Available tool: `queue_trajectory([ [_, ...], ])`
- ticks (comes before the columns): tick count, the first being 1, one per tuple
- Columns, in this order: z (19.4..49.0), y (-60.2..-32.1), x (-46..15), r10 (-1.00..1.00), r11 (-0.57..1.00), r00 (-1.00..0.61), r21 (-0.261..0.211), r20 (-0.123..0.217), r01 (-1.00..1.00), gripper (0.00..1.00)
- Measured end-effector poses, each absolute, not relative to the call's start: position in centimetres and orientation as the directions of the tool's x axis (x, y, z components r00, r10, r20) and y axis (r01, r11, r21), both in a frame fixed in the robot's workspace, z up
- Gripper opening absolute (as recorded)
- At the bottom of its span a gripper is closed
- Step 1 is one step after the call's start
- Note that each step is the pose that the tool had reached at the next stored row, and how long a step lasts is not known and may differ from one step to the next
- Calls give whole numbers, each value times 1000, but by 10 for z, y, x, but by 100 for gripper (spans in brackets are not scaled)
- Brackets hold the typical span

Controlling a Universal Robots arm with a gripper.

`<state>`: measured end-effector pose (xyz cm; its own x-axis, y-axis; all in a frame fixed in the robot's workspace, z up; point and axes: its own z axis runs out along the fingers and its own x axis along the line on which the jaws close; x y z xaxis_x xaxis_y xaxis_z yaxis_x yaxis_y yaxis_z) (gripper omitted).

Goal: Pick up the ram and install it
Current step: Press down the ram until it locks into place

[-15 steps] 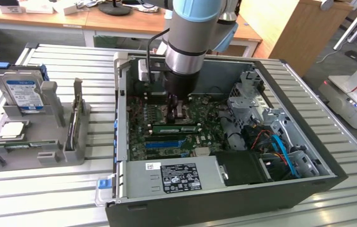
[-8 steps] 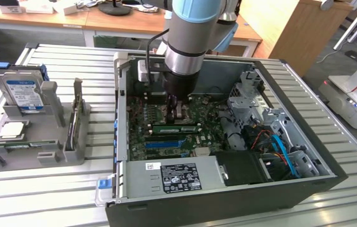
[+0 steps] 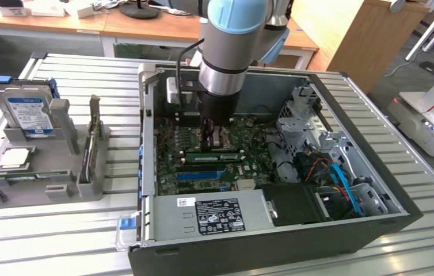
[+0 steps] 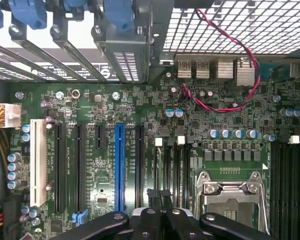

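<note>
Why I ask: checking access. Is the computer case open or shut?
Open: the computer case has no side panel on top, leaving its motherboard exposed.

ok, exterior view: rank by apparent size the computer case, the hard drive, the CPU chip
1. Computer case, by far the largest.
2. Hard drive, standing upright in the grey holder.
3. CPU chip, lying flat in the same holder, smallest.

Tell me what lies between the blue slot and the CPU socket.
In the wrist view: one black expansion slot, then a row of narrow black memory slots, with the shut tool above those.
</note>
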<state>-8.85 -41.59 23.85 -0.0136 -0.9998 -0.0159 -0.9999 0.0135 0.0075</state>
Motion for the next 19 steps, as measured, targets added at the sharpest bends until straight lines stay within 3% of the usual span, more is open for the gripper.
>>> queue_trajectory([
  [19, 230, -414, -90, -1000, 13, -14, 7, -16, -1000, 11],
])
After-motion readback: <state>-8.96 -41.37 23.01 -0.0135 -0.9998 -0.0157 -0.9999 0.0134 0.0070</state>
